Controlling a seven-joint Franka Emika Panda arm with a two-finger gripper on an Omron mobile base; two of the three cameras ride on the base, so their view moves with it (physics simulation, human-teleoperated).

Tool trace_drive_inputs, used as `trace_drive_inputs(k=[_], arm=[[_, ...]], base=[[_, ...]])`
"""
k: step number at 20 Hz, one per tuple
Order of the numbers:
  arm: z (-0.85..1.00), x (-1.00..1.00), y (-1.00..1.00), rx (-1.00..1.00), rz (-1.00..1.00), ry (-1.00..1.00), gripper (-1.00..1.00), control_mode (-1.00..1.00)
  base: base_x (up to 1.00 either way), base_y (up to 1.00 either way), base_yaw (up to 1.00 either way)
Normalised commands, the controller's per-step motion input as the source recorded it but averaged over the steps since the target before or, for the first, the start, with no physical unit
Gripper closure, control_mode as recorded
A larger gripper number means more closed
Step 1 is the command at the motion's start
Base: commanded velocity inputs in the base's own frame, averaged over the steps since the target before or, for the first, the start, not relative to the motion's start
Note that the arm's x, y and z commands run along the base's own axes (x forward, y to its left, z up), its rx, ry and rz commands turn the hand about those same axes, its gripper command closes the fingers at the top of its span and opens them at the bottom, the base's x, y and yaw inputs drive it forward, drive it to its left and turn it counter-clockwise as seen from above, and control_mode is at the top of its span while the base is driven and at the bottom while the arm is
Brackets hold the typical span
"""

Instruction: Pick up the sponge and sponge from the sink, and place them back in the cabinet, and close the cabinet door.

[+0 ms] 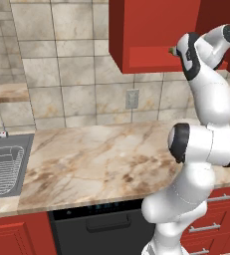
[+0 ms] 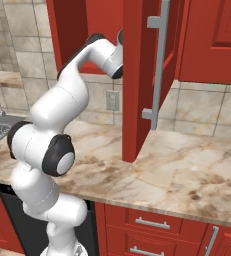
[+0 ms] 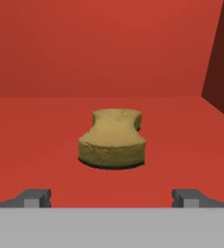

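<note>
Showing the pincer spread wide and empty inside the cabinet, tan-yellow sponge lying free on its red shelf. Risk: withdrawing carelessly could nudge the sponge, or the arm could strike the open cabinet door.

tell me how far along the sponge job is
Done: one tan sponge lies on the red cabinet shelf. In hand: nothing; the end effector is open, just short of that sponge. Left: the cabinet door stands open. Whether a second sponge is still in the sink cannot be told.
</note>
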Motion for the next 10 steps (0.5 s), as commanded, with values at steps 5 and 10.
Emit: trace_drive_inputs(k=[5, 10], arm=[[0.0, -0.64, 0.06, -0.02, 0.0, 0.0, -1.0, -1.0], [0.03, -0.63, 0.26, -0.06, 0.0, 0.0, -1.0, -1.0]], base=[[0.0, 0.0, 0.0], [0.0, 0.0, 0.0]])
